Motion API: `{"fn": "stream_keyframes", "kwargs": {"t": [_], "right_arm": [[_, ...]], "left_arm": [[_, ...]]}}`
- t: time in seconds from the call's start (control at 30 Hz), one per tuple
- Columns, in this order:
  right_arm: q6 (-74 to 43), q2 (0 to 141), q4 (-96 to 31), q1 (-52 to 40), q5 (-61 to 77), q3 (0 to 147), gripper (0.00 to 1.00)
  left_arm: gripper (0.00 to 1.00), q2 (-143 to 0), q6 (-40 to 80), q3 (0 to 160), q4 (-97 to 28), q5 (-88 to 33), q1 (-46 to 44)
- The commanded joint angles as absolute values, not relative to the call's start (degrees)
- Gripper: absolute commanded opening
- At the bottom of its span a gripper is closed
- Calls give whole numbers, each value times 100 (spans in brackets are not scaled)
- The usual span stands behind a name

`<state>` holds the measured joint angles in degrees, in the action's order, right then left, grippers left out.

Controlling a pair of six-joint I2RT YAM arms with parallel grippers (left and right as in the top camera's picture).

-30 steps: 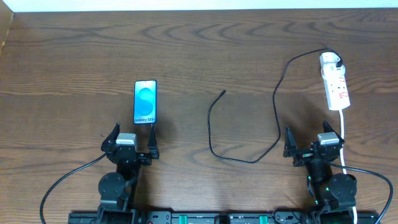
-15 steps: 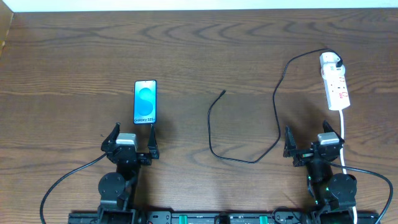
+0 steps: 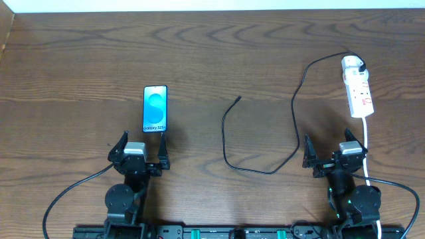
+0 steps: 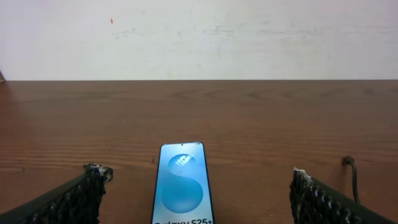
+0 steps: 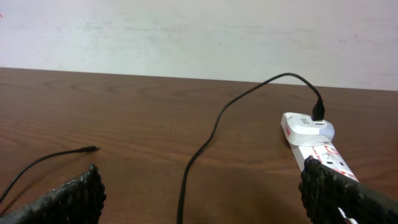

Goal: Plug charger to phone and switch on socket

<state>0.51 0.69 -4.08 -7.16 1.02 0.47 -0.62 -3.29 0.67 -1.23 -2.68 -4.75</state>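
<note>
The phone (image 3: 155, 108) lies flat left of centre, its blue screen up; in the left wrist view it (image 4: 181, 183) lies just ahead between my fingers. The charger, a black cable (image 3: 229, 143), loops across the middle, its free plug tip (image 3: 238, 98) apart from the phone. Its other end is at a white adapter (image 3: 352, 64) on the socket (image 3: 358, 89), a white power strip at far right, also in the right wrist view (image 5: 314, 140). My left gripper (image 3: 141, 151) is open and empty just short of the phone. My right gripper (image 3: 327, 151) is open and empty near the strip's white cord.
The strip's white cord (image 3: 366, 143) runs down past my right gripper. The table's far edge meets a white wall (image 4: 199, 37). A table corner shows at top left (image 3: 8, 26).
</note>
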Motion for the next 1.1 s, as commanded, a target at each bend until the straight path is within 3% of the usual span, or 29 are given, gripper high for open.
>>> {"fn": "stream_keyframes", "kwargs": {"t": [0.0, 1.07], "right_arm": [[93, 32, -429, -755, 56, 30, 99], [93, 34, -429, -755, 54, 30, 99]], "left_arm": [[95, -23, -427, 23, -403, -189, -440], [95, -23, -425, 23, -316, -272, -440]]}}
